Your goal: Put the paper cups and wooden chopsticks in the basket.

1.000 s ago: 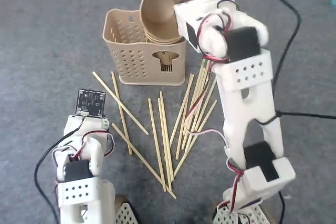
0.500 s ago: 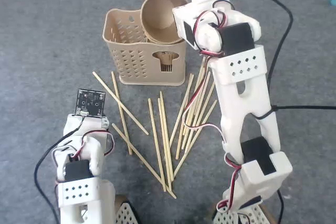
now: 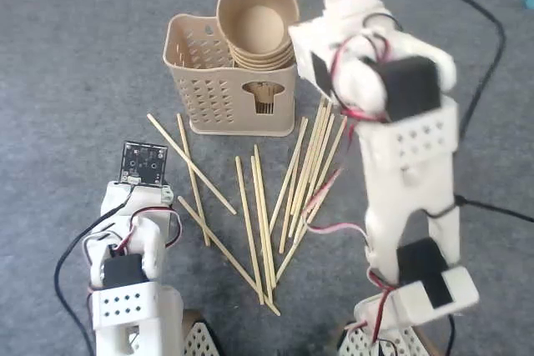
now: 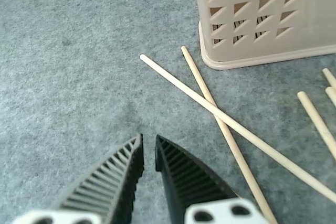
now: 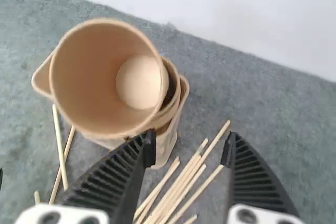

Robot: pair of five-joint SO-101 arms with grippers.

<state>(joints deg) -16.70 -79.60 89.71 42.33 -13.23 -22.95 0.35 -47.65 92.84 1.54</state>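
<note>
Paper cups (image 3: 257,27) stacked in basket (image 3: 209,93), upper centre. Chopsticks (image 3: 263,206) loose on carpet (image 3: 67,81) mid-frame, long axes roughly up-down. Right jaws spread, empty, over the right-hand bundle (image 3: 310,152), so the right arm is nearer. Left jaws nearly pressed together, empty.

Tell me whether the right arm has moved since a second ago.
Yes. The right arm has shifted right, away from the basket, and now only slightly overlaps the paper cups' rim.

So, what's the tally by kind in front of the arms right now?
Basket: 1
Paper cup stack, sitting in the basket: 1 (the nested cups can't be counted separately)
Loose chopsticks on the carpet: about 12, since the bundle overlaps
Total: about 14
</note>
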